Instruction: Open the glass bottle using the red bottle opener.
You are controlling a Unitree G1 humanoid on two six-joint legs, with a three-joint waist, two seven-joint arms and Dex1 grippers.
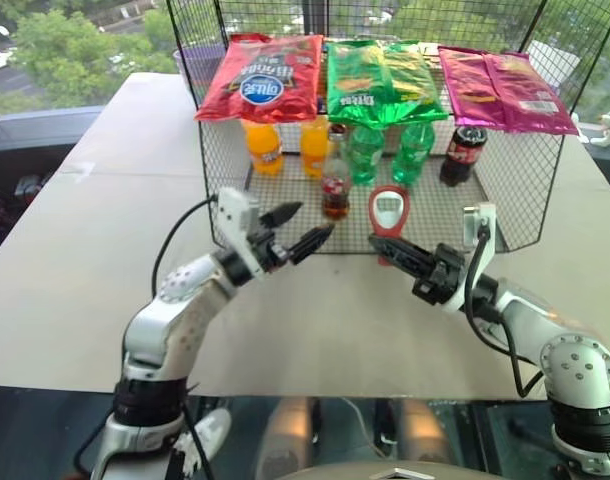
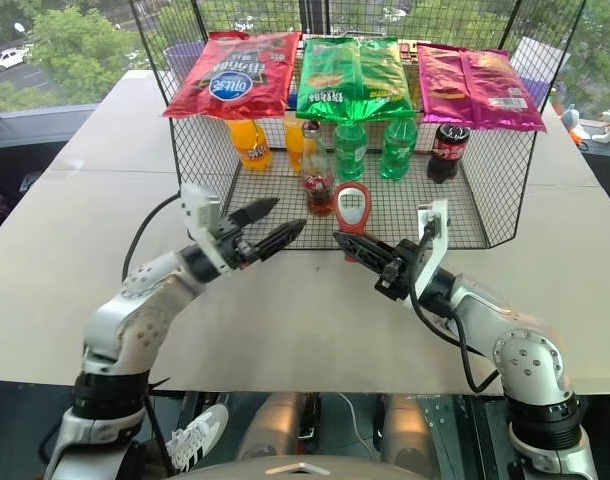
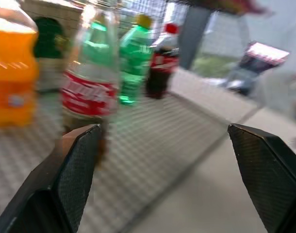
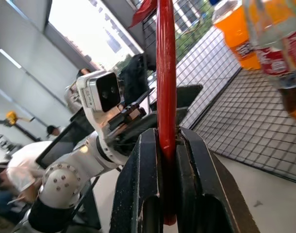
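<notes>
Red bottle opener (image 1: 389, 212) clamped upright in right gripper (image 1: 389, 249) | glass bottle (image 1: 335, 185) just beside, still capped | left gripper (image 1: 301, 228) spread, empty

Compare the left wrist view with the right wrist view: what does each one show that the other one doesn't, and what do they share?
Left wrist view: the left gripper with its fingers wide open, two green plastic bottles and the dark cola bottle behind.

Right wrist view: the right gripper shut on the red bottle opener, seen edge-on, and people in the background.

Both: the glass bottle with its red label, an orange drink bottle and the wire mesh shelf floor.
</notes>
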